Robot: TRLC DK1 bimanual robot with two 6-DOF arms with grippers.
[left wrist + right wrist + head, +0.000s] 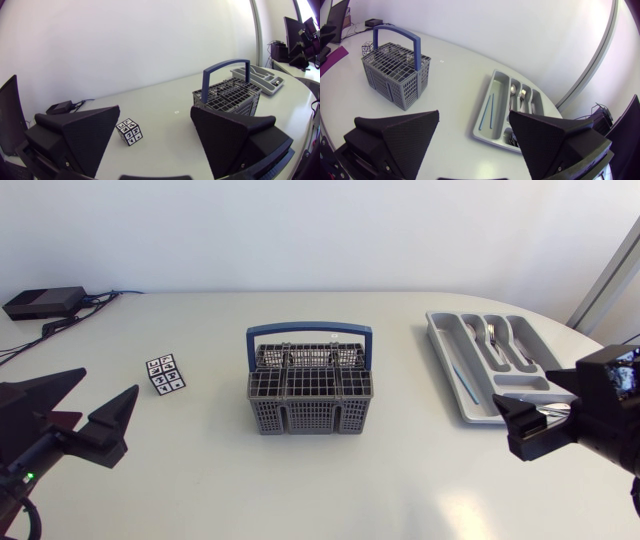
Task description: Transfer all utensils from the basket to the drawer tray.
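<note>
Your wide-open, empty right gripper (pixel 474 116) hides the grey plastic drawer tray (pixel 499 100)'s near end; left gripper (pixel 155 112) equally open, empty; white tabletop (pixel 455 75).

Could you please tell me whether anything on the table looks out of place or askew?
Nothing stands out: the basket stands upright and the drawer tray lies flat with cutlery in its compartments. The small patterned cube left of the basket is a non-utensil item.
</note>
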